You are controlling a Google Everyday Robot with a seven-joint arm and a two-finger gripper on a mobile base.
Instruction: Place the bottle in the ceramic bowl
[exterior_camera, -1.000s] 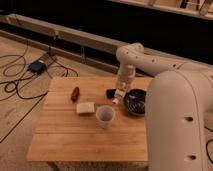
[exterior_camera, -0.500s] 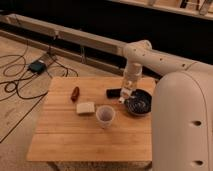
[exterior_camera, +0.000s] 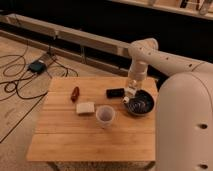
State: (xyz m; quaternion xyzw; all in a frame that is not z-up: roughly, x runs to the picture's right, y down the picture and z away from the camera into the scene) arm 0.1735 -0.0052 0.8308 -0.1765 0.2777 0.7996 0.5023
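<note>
- Gripper (exterior_camera: 129,97): right of centre in the frame, at the end of the white arm (exterior_camera: 142,52), which reaches down from the upper right. It hangs over the left rim of the ceramic bowl, and its fingers are clenched.
- Bottle (exterior_camera: 132,89): a small pale whitish shape caught in the clenched fingers, raised off the table and over the bowl's left edge. Its outline merges with the white wrist above, so its tilt cannot be determined.
- Ceramic bowl (exterior_camera: 141,105): round, dark and glossy inside, standing on the right part of the table just below and right of the gripper. No item can be made out inside it.
- Table (exterior_camera: 90,137): light wooden slat top, occupying the middle and lower frame.
- Black object (exterior_camera: 115,93): small and oblong, lying just left of the gripper and near the bowl.
- White cup (exterior_camera: 105,115): upright near the table's centre, left of and below the bowl, and apart from it.
- Pale block (exterior_camera: 85,108): rectangular, lying just left of the cup.
- Dark red object (exterior_camera: 75,93): small, lying up and left of the block near the table's left edge.
- Robot body (exterior_camera: 185,125): large white housing filling the right side of the frame.
- Cables (exterior_camera: 15,82): dark loops on the floor at the left of the frame.
</note>
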